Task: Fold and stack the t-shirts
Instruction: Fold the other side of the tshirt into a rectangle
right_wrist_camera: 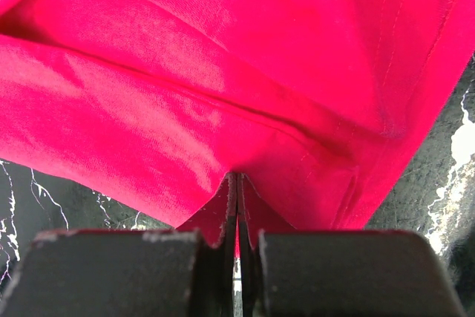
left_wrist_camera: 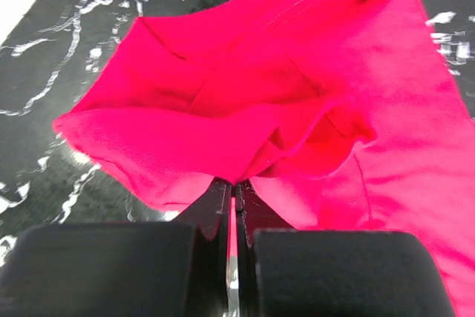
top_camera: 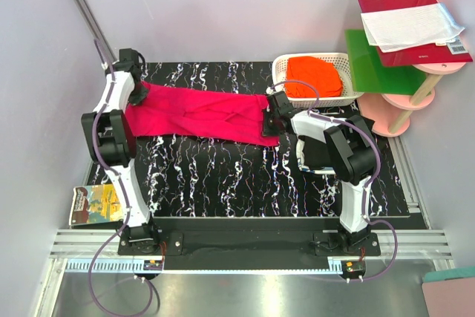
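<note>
Black marbled table [top_camera: 223,176], pink t-shirt [top_camera: 200,113] stretched across its far half. Clamped tight on the shirt's left end is the left gripper [left_wrist_camera: 234,191], on its right end the right gripper [right_wrist_camera: 236,183]. Far right, orange t-shirt [top_camera: 315,77] sits in white basket [top_camera: 280,64].

No legible writing, white label [top_camera: 459,47] on red book [top_camera: 412,57] too small to read, booklet [top_camera: 96,204] cover print blurred

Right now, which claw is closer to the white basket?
Right. The right gripper pinches the pink shirt just beside the basket; the left gripper holds the shirt's opposite end.
</note>
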Controlling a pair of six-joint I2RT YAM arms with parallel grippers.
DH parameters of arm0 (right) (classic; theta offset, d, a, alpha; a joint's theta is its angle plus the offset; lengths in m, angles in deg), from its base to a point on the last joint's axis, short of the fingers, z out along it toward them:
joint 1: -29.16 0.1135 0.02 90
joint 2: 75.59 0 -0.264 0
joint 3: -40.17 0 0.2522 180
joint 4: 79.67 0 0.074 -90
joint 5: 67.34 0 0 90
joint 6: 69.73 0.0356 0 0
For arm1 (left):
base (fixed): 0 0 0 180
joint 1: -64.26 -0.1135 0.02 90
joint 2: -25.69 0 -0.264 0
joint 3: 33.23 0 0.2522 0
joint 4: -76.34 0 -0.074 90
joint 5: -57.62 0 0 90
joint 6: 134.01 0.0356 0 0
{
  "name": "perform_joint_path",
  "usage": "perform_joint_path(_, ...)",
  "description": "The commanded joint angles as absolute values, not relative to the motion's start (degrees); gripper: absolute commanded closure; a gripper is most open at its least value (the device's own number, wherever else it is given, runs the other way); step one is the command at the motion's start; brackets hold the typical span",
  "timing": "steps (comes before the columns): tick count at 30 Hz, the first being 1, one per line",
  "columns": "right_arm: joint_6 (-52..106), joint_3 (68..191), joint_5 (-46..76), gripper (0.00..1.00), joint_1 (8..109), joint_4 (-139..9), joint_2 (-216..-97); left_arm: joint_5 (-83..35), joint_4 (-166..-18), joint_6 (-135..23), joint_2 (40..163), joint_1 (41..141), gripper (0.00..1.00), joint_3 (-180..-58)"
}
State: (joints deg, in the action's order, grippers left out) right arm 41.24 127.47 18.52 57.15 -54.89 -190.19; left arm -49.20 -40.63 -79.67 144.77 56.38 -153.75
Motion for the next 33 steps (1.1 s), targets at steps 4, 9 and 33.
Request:
perform_joint_path(4,40.7,127.2,20.5,1.00,57.6,-54.8,-189.4,-50.5,-39.7,-81.1,152.9,56.0,1.00,-163.4)
perform_joint_path(9,40.8,126.3,23.6,1.00,57.6,-54.9,-188.0,-52.0,-39.6,-81.3,152.4,55.9,0.98,-164.8)
perform_joint_path(33,39.8,123.6,26.8,0.44,57.6,-66.7,-181.8,-28.8,-54.7,-78.2,128.2,62.7,0.68,-135.6)
